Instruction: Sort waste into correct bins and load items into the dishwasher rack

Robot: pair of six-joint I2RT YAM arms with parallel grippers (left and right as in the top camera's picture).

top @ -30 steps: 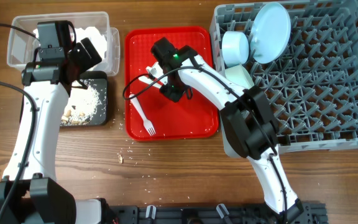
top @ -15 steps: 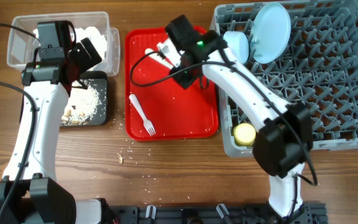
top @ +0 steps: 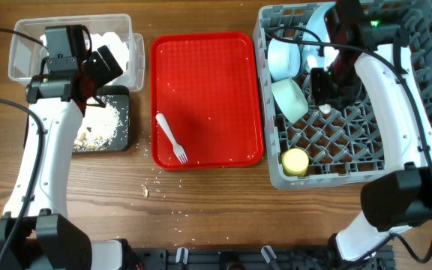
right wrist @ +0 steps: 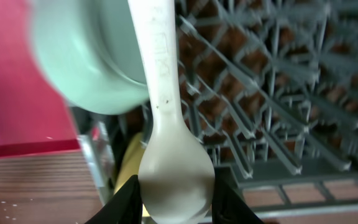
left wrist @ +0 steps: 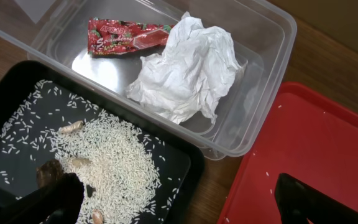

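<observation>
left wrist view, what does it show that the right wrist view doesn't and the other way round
Only left wrist: red wrapper and white napkin in the clear tub, rice in the black tray. Only right wrist: white spoon held between the fingers, pale green bowl, grey rack. Both: the red serving tray and wooden table.

Table (top: 201, 217): wood, visible grain, satin finish. Red serving tray (top: 208, 90): smooth glossy plastic with specular spots. Clear tub (left wrist: 253, 37): transparent plastic, shiny. Black tray (left wrist: 179, 155): smooth plastic, low sheen. Napkin (left wrist: 185, 68): crumpled matt paper. Red wrapper (left wrist: 126, 35): glossy creased film. Rice scraps (left wrist: 114, 162): grainy, matt. Dishwasher rack (top: 336, 142): grey matt plastic. Spoon (right wrist: 166, 124) and fork (top: 171, 139): smooth white plastic. Pale green bowl (right wrist: 86, 56): smooth, slight sheen.
</observation>
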